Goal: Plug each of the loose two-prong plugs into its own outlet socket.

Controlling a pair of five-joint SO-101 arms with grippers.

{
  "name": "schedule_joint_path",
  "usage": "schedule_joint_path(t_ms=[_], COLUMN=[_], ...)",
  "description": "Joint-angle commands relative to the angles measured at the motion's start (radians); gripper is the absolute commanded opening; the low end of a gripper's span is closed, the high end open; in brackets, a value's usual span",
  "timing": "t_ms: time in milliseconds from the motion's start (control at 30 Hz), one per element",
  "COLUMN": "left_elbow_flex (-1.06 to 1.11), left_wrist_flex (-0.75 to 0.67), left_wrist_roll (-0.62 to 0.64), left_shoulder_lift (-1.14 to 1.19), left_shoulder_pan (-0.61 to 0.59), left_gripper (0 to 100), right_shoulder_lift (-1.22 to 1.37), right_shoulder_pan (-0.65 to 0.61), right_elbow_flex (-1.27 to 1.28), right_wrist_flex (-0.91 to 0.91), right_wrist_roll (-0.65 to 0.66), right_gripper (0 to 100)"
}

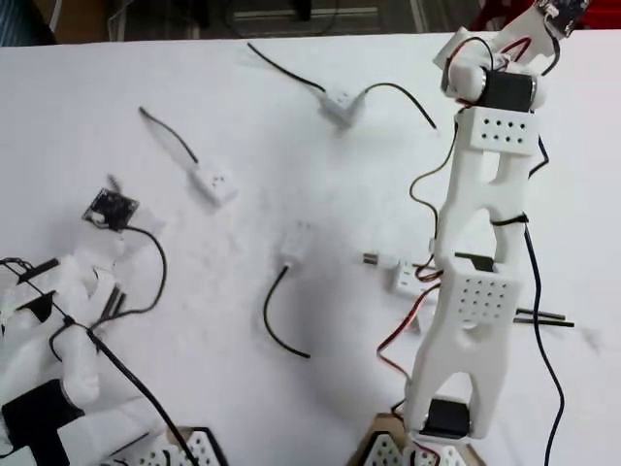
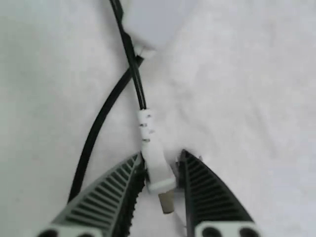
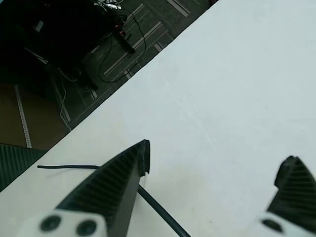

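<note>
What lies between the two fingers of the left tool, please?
In the left wrist view, a white two-prong plug on a black cord lies between the fingers.

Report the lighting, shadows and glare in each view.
High view: even bright light, the white sockets nearly merge with the table, faint shadows only. Left wrist view: soft grey shadow around the plug in the left hand. Right wrist view: table brightly lit, room beyond dark.
</note>
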Motion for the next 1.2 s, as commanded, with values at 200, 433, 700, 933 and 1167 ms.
schedule_joint_path(t_ms=[200, 433, 700, 933, 1167], left_elbow_flex=[-0.012, -0.011, -0.006, -0.005, -0.048], left_wrist_flex=[-0.048, -0.104, -0.103, -0.101, -0.103], left_wrist_roll=[0.011, 0.012, 0.012, 0.012, 0.212], left_shoulder_lift=[0.005, 0.005, 0.005, -0.002, -0.087], left_shoulder_pan=[0.007, 0.041, 0.041, 0.039, 0.039], left_gripper=[16, 16, 3, 2, 2], right_shoulder_lift=[-0.076, -0.076, -0.076, -0.079, -0.084], right_shoulder_pan=[0.002, -0.004, -0.013, -0.013, -0.013], right_elbow_flex=[-0.04, -0.04, -0.04, -0.04, -0.041], right_wrist_flex=[0.005, 0.007, 0.007, 0.007, 0.007], right_wrist_roll=[0.011, 0.011, 0.011, 0.011, 0.011], right_gripper=[39.1, 39.1, 39.1, 39.1, 39.1])
